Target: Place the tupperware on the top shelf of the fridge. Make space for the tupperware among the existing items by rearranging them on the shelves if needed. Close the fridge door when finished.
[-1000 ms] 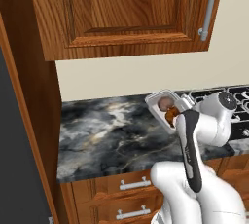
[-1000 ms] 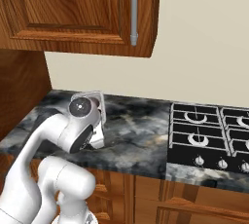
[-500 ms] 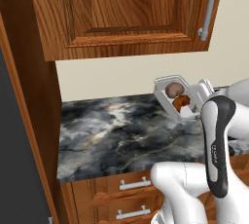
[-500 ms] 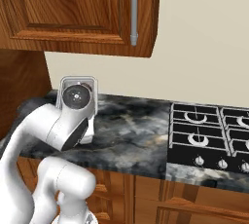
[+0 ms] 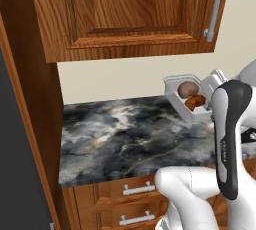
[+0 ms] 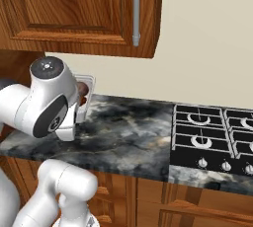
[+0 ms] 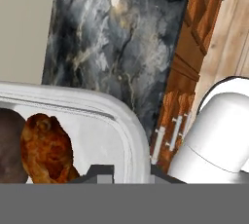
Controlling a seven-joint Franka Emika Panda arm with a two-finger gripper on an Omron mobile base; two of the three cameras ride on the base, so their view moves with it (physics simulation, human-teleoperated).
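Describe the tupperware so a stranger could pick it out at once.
Look above the dark marbled counter, under the wooden wall cabinet. The tupperware is lifted there, tilted, at the white arm's gripper. It is a small whitish tub holding a round brown lump and an orange-brown piece.

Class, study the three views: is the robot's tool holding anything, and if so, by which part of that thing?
Yes. The tool holds the tupperware lifted off the counter, gripping it at its rim beside the orange-brown food piece.
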